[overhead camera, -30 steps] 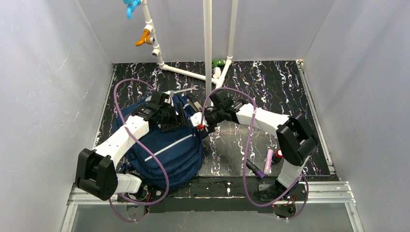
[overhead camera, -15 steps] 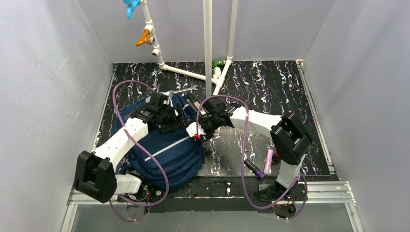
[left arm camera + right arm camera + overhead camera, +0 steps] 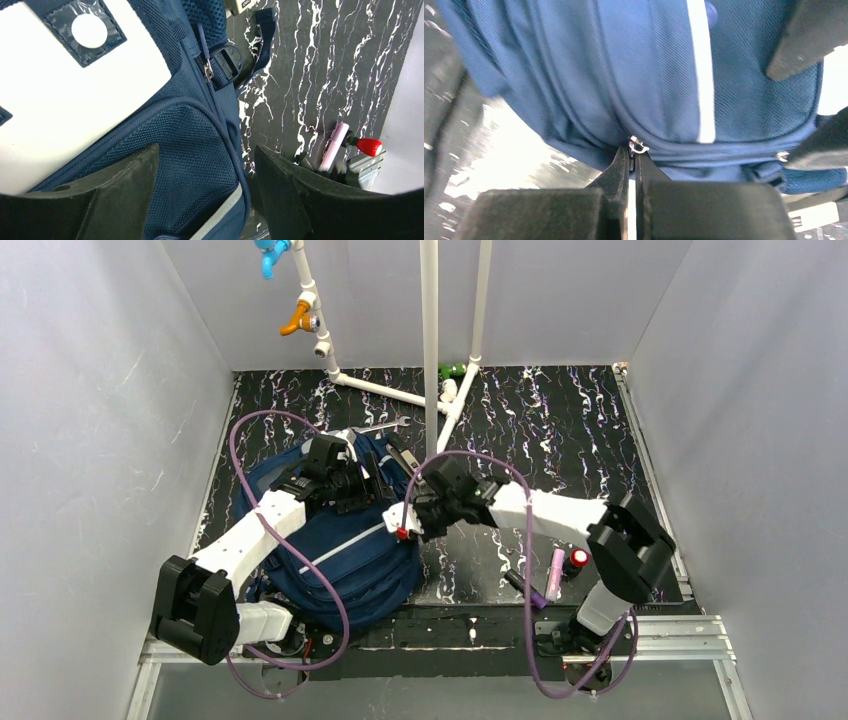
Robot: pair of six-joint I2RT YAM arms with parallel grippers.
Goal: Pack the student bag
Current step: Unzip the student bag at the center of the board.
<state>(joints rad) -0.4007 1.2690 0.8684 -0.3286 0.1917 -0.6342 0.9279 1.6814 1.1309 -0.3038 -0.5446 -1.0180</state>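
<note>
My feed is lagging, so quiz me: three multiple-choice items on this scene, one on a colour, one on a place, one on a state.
1. The stripe on the student bag is: A light grey; B yellow; C red.
2. The pink tube lies: A on the bag; B on the table beside the right arm; C among the white pipes.
3. The right hand is: A open above the table; B shut on the bag's zipper pull; C holding the pink tube.
Key: A, the stripe reads pale grey; B, the top view shows it there; B, it pinches the pull.
</note>
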